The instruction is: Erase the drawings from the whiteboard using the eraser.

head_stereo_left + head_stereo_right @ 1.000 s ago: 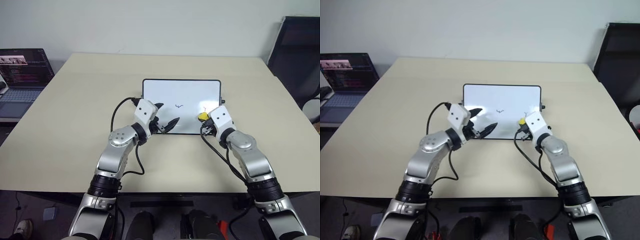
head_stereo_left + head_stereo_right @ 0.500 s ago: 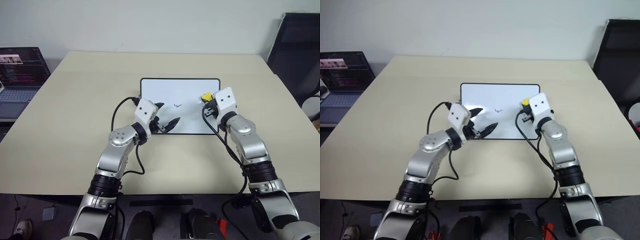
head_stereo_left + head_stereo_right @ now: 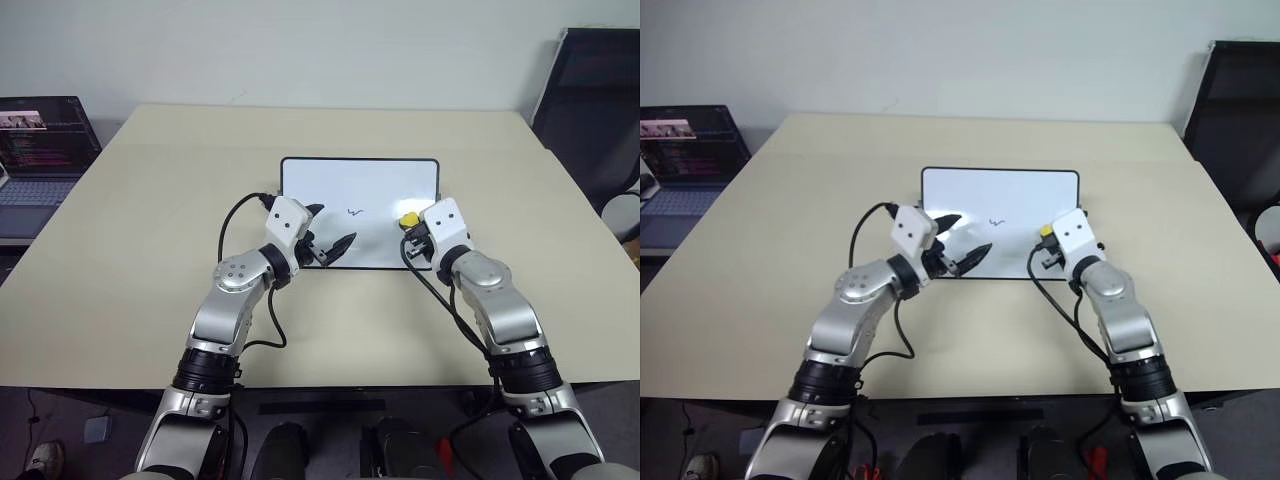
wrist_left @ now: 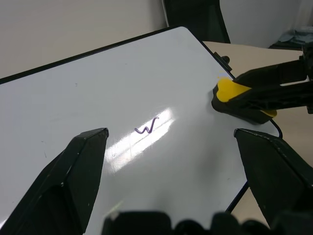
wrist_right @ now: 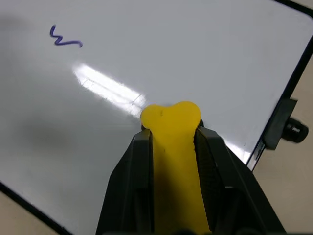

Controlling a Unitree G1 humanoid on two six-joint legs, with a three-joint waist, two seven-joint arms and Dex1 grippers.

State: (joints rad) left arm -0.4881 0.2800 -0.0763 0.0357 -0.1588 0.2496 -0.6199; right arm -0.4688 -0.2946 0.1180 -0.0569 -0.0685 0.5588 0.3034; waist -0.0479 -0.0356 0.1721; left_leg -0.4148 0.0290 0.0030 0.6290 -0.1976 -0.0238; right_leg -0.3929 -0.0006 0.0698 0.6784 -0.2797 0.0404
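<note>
**Eraser clamped at the whiteboard's right side, one squiggle showing**

A broad beige table (image 3: pixel 130 250) carries the scene, with a dark office chair (image 3: pixel 590 110) off its far right corner and a laptop (image 3: pixel 40 140) with a lit screen on a side surface to the left. Near the middle of the table lies the whiteboard (image 3: pixel 340 185), its thin black frame running round a glossy white face and a small black knob (image 5: pixel 293 128) on its right short side.

The left gripper (image 3: pixel 325 232) hangs over the board's near left part, its two black fingers (image 4: pixel 73 171) spread wide apart with nothing between them. The right gripper (image 3: pixel 412 226) sits over the board's right part, near the right edge, its fingers (image 5: pixel 134 161) clenched on the eraser (image 3: pixel 408 219). The eraser's yellow tip juts out past the fingertips above the white surface; whether it touches the board cannot be told.

Of the drawings, one small dark squiggle (image 3: pixel 355 211) is visible near the board's middle, between the two grippers and apart from both.
</note>
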